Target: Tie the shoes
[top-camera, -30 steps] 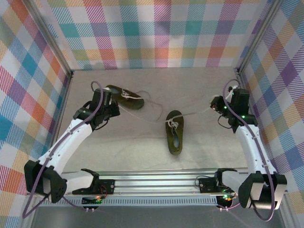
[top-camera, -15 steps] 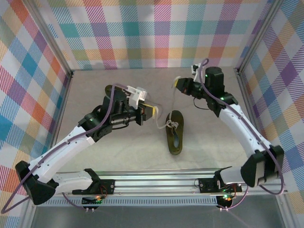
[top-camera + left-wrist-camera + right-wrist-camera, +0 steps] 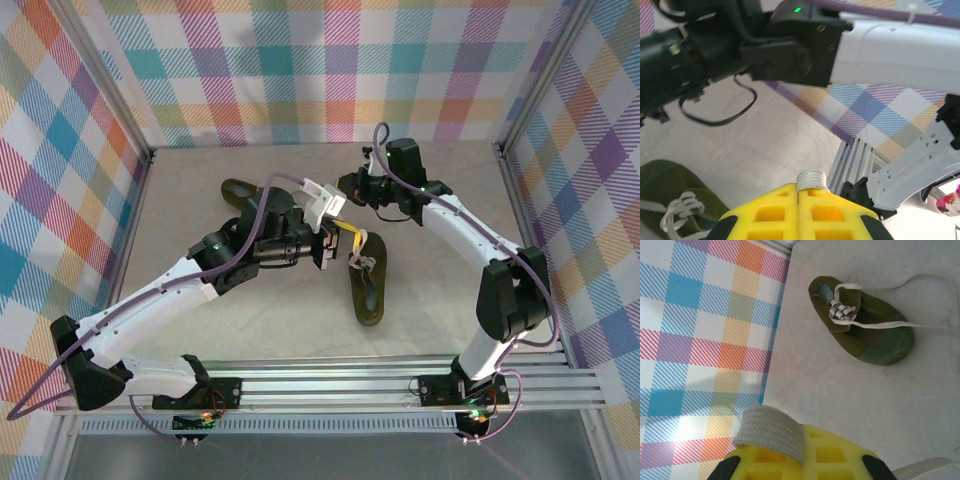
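biggest risk i saw - both laces were pinched right at their tips, so a hard pull could slip one out, or drag the light near shoe [image 3: 368, 285] across the surface [image 3: 430, 310] instead of tightening anything. the arms were also crowded together over the middle, so crossing the laces could knock one wrist into the other.

left pincer [image 3: 799, 194] was closed tight on a cream lace end [image 3: 811, 179], a stub poking past the yellow fingers, just beside the near shoe's lacing. right pincer [image 3: 802, 442] was closed too, clamped on a flat strip of lace [image 3: 770, 436] - couldn't tell which shoe it ran to.

near shoe lay mid-surface, heel toward the arm bases. far shoe [image 3: 862, 330] sat toward the back left near the wall, laces loose and trailing.
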{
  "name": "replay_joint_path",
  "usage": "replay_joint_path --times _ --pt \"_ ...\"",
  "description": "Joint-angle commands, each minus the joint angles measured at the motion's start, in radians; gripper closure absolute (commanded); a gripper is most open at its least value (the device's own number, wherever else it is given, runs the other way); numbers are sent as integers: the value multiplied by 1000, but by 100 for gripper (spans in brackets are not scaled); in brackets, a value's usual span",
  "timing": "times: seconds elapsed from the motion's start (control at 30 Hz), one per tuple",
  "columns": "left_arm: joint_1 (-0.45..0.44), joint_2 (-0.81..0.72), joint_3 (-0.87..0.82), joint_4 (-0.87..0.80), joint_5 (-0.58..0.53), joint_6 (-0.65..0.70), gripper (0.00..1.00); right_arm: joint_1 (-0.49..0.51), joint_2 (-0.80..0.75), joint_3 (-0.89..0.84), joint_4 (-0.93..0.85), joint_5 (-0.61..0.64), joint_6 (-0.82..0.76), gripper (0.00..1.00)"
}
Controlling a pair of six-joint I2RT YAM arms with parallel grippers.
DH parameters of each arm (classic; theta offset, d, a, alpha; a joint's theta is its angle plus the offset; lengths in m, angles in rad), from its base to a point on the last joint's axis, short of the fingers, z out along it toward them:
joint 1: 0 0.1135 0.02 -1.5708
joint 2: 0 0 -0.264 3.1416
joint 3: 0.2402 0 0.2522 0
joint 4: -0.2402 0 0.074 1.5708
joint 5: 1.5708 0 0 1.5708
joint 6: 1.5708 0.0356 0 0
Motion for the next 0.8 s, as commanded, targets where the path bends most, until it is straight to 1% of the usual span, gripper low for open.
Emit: replay_joint_path --times 0.0,0.13,0.27,0.3,0.33,0.37,0.4,0.43,0.47,0.57,0.63,0.67,0.7,0.77 --pt "-31 33 59 70 9 -8 100 15 54 56 5 -82 15 100" --pt "-58 83 110 73 24 0 100 40 146 99 -8 -168 6 100" --pt "-63 101 108 86 14 -8 100 88 240 166 -80 -277 -63 100" --pt "-63 100 101 91 7 -11 100 96 251 178 -99 -293 -87 91" --pt "-63 98 94 94 -3 -14 100 97 250 178 -110 -286 -102 78" --pt "-63 93 86 94 -14 -16 100 94 234 165 -116 -245 -117 59" --pt "-63 90 80 94 -27 -17 100 85 205 149 -133 -173 -138 44" --pt "-63 84 76 90 -45 -19 100 73 176 135 -157 -104 -161 36" --pt "-63 79 71 87 -64 -20 100 56 133 105 -173 -16 -175 31" --pt "-63 68 63 69 -138 -30 100 -20 -24 -66 -126 210 -160 22" --pt "-60 66 67 52 -202 -39 100 -81 -140 -216 -62 313 -138 21" --pt "-55 67 70 42 -230 -47 100 -113 -205 -299 -18 352 -128 19" --pt "-47 70 71 38 -247 -57 100 -145 -262 -370 15 364 -122 19" --pt "-26 77 77 26 -286 -85 100 -190 -382 -506 113 352 -134 19"
